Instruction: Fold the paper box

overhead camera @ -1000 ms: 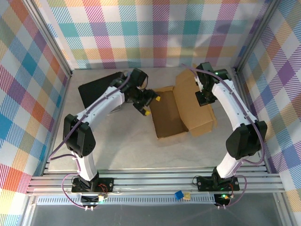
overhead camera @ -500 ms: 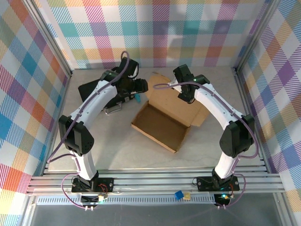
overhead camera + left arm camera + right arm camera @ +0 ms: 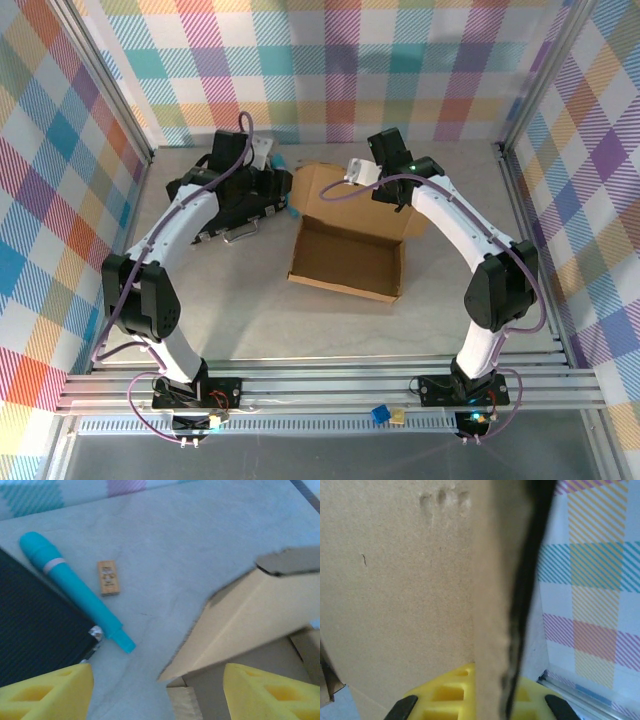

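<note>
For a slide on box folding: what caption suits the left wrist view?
Open left pincer hovers between a teal pen beside the black case and a raised flap of the paper box.

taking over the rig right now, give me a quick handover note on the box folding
Left gripper: open, empty, over the table between the black case and the paper box.
Right gripper: shut on the box's lid flap, at the far edge.
Done: box sits mid-table with side walls up, forming an open tray.
Left: probably fold the lid down and tuck its tabs.
Note: a teal marker lies beside the case.
</note>
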{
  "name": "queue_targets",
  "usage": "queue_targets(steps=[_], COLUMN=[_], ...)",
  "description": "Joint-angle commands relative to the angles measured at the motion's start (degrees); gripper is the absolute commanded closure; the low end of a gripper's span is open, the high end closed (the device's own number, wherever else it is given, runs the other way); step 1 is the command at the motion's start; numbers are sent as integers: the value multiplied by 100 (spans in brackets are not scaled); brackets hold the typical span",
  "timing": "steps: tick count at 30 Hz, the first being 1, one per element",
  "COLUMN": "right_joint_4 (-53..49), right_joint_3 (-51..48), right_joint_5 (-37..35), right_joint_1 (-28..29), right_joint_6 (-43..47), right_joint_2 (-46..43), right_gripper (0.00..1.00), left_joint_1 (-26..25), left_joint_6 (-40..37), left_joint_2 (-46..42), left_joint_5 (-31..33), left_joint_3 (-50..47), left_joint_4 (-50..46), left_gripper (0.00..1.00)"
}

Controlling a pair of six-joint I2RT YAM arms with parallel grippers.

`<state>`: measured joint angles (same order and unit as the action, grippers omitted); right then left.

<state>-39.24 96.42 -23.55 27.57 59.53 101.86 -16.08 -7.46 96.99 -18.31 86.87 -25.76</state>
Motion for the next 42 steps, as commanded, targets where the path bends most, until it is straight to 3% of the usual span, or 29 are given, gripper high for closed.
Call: queue_targets(steps=[1, 3, 15, 27, 32, 36, 39, 42], right_joint_4=[212, 206, 270, 136, 73, -7, -136, -246], right_joint_3=[10, 12, -64, 74, 106, 209, 329, 444], right_joint_5=[304, 351, 461, 538, 527, 490, 526, 479], right_joint_1=[29, 32, 43, 47, 46, 46, 54, 122], right_joint_6=[252, 273, 252, -134, -290, -493, -761, -1156], right_joint_2=[-2, 19, 87, 117, 80, 97, 106, 106], right_gripper=[100, 100, 100, 100, 100, 100, 100, 100], left_joint_1=[33, 61, -13, -532, -624, -659, -735, -928], left_joint_6=[-815, -917, -617, -217, -83, 48, 157, 333], left_joint_2=[-15, 148, 623, 569, 436, 355, 290, 247], left_joint_5=[-932, -1177, -1013, -112, -23, 165, 469, 1187], left_joint_3=[-101, -33, -158, -415, -545, -571, -651, -697], left_joint_4=[391, 402, 1363, 1775, 1853, 1811, 1855, 1880], left_gripper=[31, 31, 35, 52, 64, 91, 100, 100])
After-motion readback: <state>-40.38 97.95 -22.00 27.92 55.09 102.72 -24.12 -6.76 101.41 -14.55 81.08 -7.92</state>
